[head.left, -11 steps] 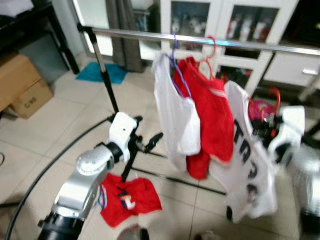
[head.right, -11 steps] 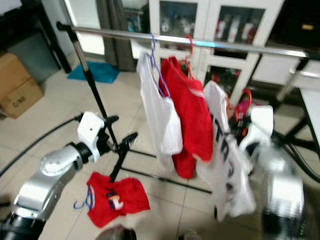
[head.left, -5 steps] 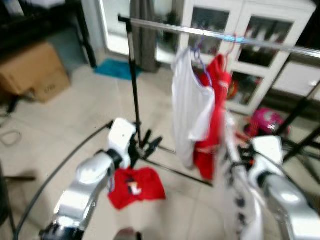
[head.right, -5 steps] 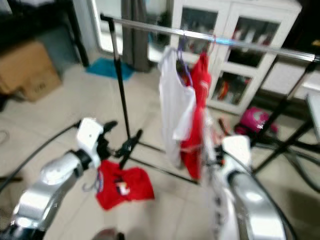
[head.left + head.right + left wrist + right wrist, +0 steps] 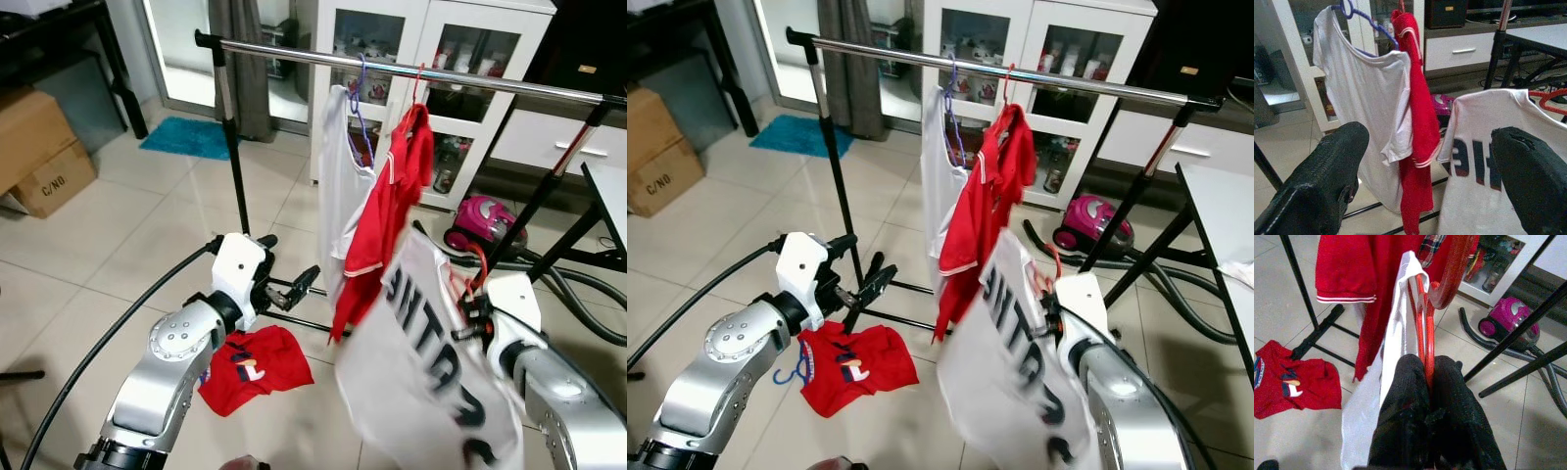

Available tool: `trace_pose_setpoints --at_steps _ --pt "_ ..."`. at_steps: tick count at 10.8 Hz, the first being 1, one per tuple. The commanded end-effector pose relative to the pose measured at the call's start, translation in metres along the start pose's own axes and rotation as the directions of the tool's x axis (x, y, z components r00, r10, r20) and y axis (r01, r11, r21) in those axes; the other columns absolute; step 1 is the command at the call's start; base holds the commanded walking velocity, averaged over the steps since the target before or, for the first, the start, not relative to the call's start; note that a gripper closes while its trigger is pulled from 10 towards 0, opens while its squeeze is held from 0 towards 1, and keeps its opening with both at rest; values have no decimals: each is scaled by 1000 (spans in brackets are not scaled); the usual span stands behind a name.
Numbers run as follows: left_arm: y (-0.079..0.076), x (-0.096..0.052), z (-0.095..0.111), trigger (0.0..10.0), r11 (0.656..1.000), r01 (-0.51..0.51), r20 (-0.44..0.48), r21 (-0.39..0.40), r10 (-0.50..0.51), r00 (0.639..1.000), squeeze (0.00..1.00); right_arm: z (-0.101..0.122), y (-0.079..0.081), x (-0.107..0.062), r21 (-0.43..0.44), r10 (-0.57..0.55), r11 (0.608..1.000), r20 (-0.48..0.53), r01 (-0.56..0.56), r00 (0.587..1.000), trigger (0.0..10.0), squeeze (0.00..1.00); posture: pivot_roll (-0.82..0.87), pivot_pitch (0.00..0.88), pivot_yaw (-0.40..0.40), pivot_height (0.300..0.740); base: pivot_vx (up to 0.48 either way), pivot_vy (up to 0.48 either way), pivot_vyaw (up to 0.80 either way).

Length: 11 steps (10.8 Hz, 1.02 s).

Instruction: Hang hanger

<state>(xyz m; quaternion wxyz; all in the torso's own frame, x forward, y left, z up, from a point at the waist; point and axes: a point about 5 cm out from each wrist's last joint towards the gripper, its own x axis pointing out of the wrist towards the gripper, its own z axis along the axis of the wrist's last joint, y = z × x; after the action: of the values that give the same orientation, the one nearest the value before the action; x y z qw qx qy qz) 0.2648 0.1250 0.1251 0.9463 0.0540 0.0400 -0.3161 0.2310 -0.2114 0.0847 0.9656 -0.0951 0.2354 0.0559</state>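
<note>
Right end effector (image 5: 1427, 382): fingers pressed together on the red hanger (image 5: 1422, 318), pinched at its wire just below the hook.
Left end effector (image 5: 1427, 181): fingers spread wide, gripping nothing, held out low toward the rack's foot.
Hanger: carried the white lettered shirt (image 5: 421, 372), held low at the robot's right, well below the rail (image 5: 411, 70) and apart from it.
Rail: chrome bar across the top of the rack, bare stretch to the right of the hung clothes.
Step in hand: judged as carrying the loaded hanger up to the rack; hook not yet over the rail.
Next move: judged to call for lifting the hanger well above its present height, bringing the hook over the bare stretch of rail beside the red shirt (image 5: 392, 206), lowering until caught, then releasing.
Risk: swinging shirt likely to brush the hung clothes on the way up.
Count, hangers on rail: two, a purple one (image 5: 359, 108) under a white shirt (image 5: 338, 196) and a red one under the red shirt.
Count, hangers in hand: one.
Count, garments on floor: one, red (image 5: 250, 367), beside the rack's foot.
Count, garments overall: four.
</note>
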Motion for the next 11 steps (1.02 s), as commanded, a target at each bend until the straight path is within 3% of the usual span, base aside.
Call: trace_pose_setpoints --at_steps 1,6,11 --pt "-2 4 -1 10000 1000 17 -10 1 -17 1000 0 9 -2 -1 -3 -5 1000 39 5 999 0 0 -116 45 -4 740 0 0 0" --pt "-5 7 -2 10000 1000 28 -6 -9 -28 1000 0 17 2 -1 21 11 1000 72 -13 997 0 0 -128 38 -10 740 0 0 0" --pt "-7 10 -3 10000 999 36 -5 -13 -36 999 0 18 1 -2 17 10 1000 73 -11 997 0 0 -140 41 -7 740 -289 0 0"
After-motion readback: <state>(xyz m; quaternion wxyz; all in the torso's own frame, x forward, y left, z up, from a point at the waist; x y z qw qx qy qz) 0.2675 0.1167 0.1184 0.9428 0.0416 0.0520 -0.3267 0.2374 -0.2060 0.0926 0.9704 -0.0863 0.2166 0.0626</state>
